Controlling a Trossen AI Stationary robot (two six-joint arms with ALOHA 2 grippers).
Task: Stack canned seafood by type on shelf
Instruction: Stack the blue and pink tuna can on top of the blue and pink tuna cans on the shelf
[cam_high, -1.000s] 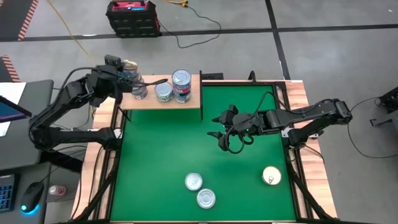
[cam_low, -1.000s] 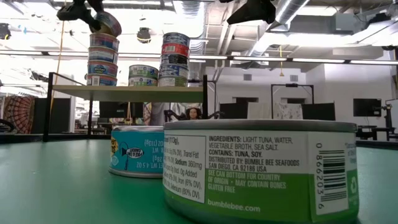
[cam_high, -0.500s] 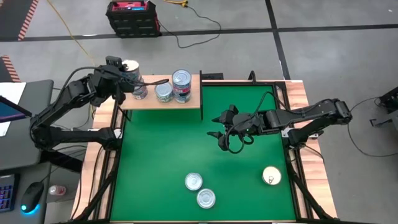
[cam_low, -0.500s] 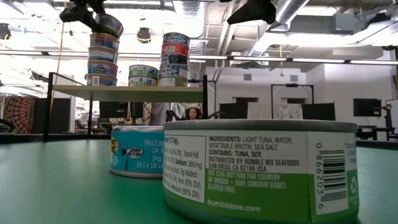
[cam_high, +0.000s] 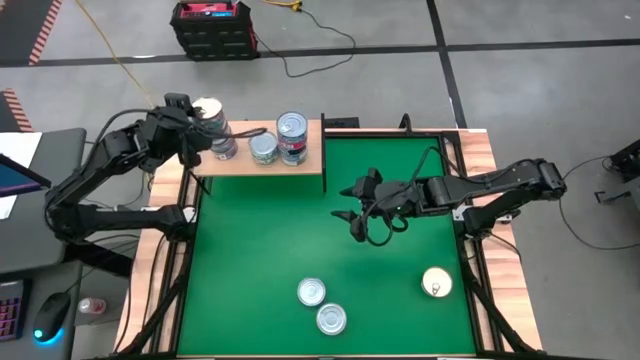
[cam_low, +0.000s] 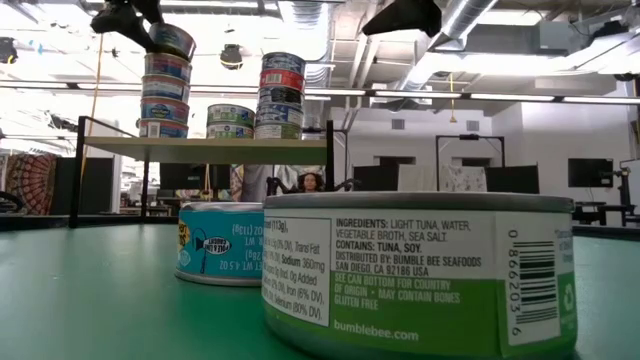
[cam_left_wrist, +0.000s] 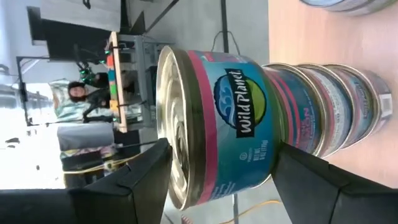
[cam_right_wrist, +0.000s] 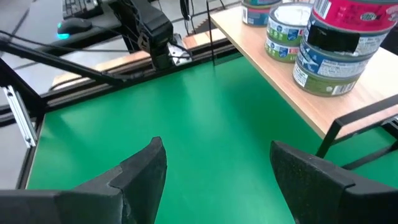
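On the light-wood shelf stand three stacks of canned seafood: a tall left stack, a low middle one and a right one. A blue-and-pink tin lies on top of the left stack. My left gripper reaches it from the table's left, open, with one finger by the lid and the other by the bottom rim. My right gripper hangs open over the middle of the green mat, holding nothing. Three loose tins lie flat on the mat near the front. My left gripper has its fingers on either flat side of the top tin, one finger in front of the lid and one by the bottom rim. Whether they touch the tin I cannot tell. The tin rests on the stack beneath it.
The shelf is raised on thin dark legs at the mat's far left corner. The table's wooden rim frames the mat. A person sits in the room beyond the table. Open mat lies between the shelf and the loose tins.
The top tin of the left stack was tipped a second ago, with its lid showing. It now sits closer to level on the stack. My left gripper has rolled at the wrist while staying in place beside it. My right arm has kept still.
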